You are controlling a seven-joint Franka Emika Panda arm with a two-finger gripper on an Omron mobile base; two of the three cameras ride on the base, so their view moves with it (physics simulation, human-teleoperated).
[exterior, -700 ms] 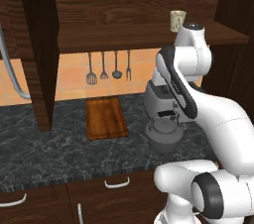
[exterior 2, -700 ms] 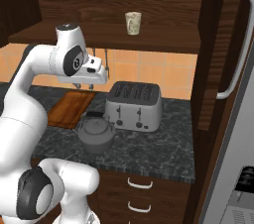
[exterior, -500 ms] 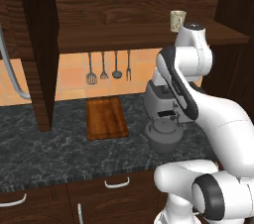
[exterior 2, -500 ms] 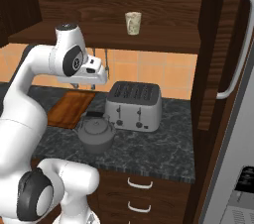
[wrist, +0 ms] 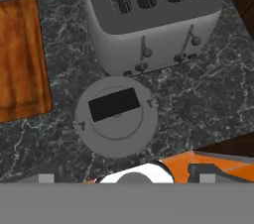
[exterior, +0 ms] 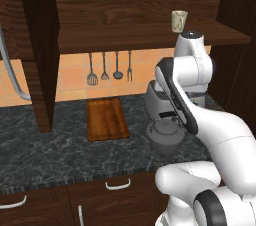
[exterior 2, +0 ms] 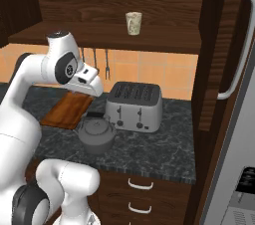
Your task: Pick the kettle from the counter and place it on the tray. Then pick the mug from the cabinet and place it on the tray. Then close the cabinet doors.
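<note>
Boxy silver four-slot toaster (exterior 2: 134, 106) with front levers, four utensils (exterior: 109, 67) hanging on the orange tiled wall (exterior: 75, 77), lower drawers with curved silver handles (exterior 2: 140, 184)

The white arm (exterior 2: 30, 84) rises, bends forward, wrist angled down, hand held high.

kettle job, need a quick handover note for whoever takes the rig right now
Pincer: high above the kettle, looking straight down at it; fingertips too hidden to tell if open or shut; it holds nothing.
Kettle sits on the counter in front of the toaster, apart from the tray, which lies bare to its left.
Mug stands on the cabinet shelf; the cabinet doors are open.
Done: nothing yet.
Left: kettle to tray, mug to tray, close the doors.
</note>
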